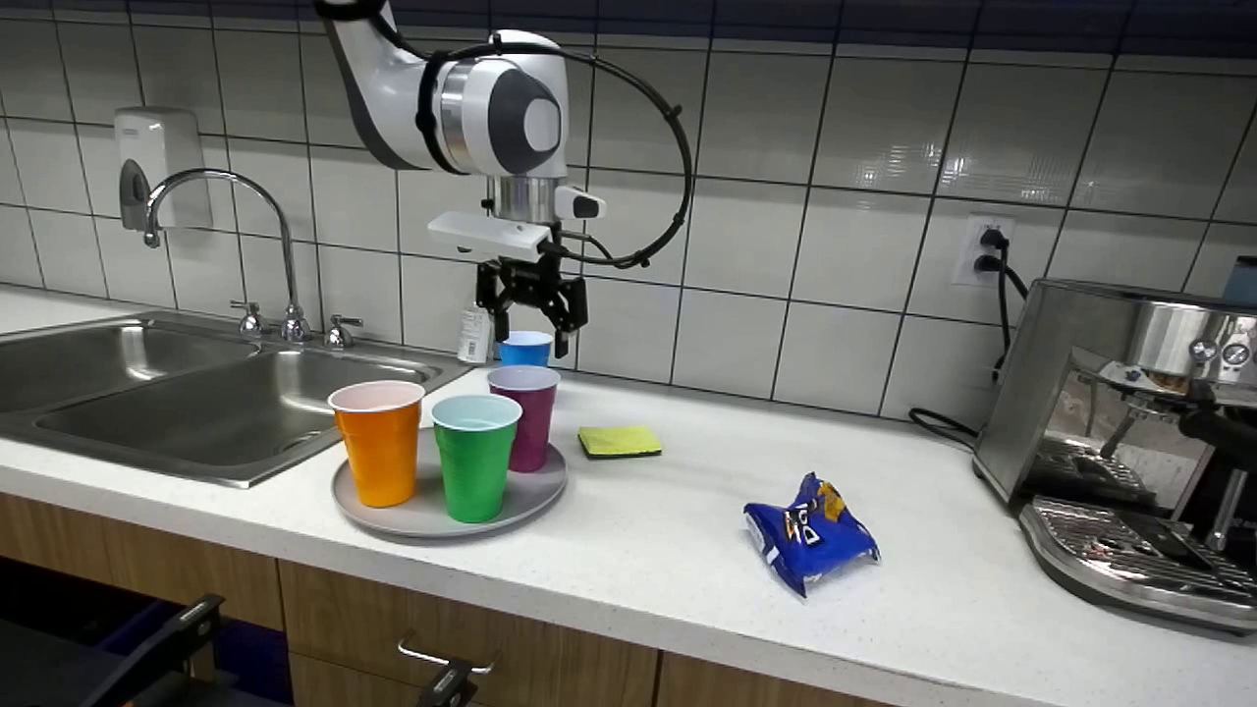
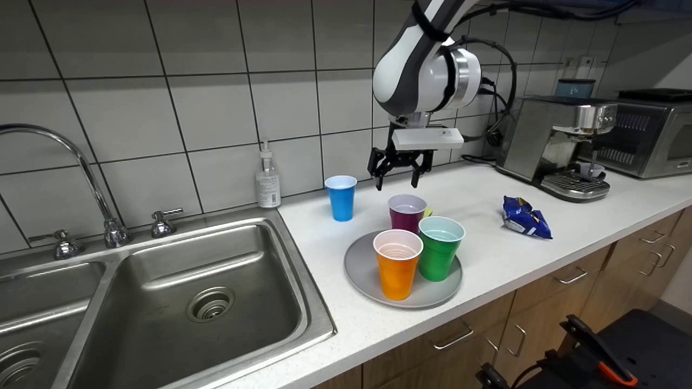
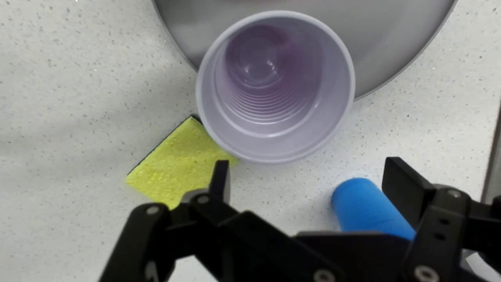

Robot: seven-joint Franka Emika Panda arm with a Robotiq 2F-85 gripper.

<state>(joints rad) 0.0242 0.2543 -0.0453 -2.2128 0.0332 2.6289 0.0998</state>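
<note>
Ylw sponge [image 1: 620, 443] nr purp cup [image 1: 536, 424], pump btl [image 2: 268, 187] by sink [image 2: 157, 319]

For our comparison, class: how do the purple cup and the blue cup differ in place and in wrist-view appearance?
The purple cup stands on the gray plate; the blue cup stands on the counter, nearer the tiled wall.
In the wrist view, the purple cup shows its open mouth, while the blue cup shows its side, partly hidden by the jaws.
Both stand upright and unheld.

Light glints off the tiles [image 1: 874, 128] and sink [image 2: 162, 324]; shadows are soft.
</note>
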